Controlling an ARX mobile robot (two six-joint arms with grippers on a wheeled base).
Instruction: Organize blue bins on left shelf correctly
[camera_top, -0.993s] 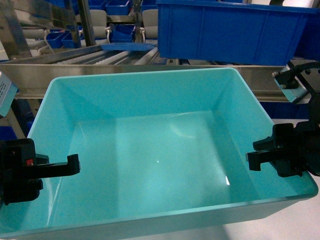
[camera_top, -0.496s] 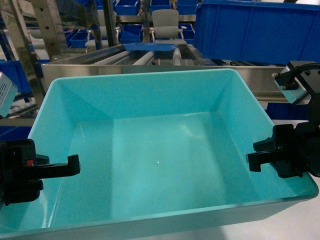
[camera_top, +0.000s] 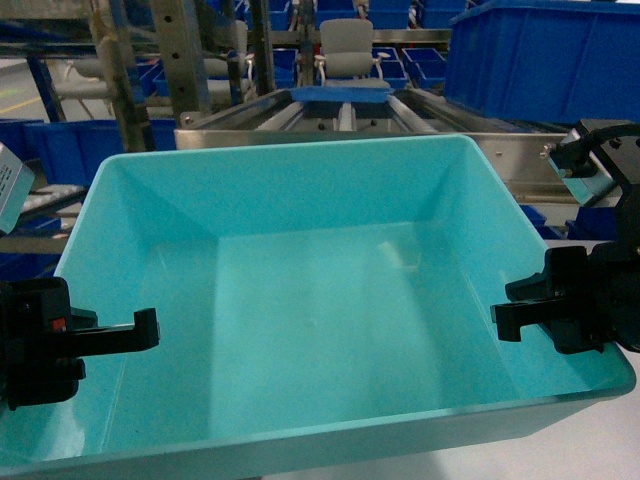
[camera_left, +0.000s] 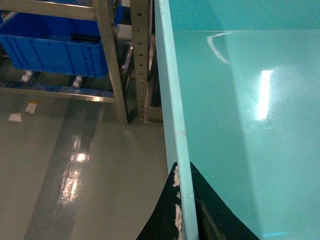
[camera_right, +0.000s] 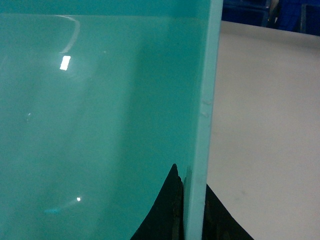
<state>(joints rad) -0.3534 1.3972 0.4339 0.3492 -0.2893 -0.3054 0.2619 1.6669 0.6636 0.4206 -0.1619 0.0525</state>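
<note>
Since a second ago the background has slid rightward across the upper frame: the dark royal-blue ribbed bin (camera_top: 545, 60) that filled the top centre now sits in the upper right corner, and the stainless-steel rack with white roller tracks (camera_top: 345, 110) shows at top centre. The light turquoise plastic tub (camera_top: 320, 300) has not shifted in my grip; it fills the middle and lower frame, empty, its far rim just in front of the rack's front rail. My left gripper (camera_top: 150, 330) is clamped over the tub's left wall at lower left, one finger inside and one outside, as the left wrist view shows (camera_left: 182, 210). My right gripper (camera_top: 500, 315) pinches the right wall the same way (camera_right: 195, 215). Beside that wall lies a flat white tabletop (camera_right: 265, 125). Grey floor (camera_left: 60, 165) lies at lower left of the left wrist view.
</note>
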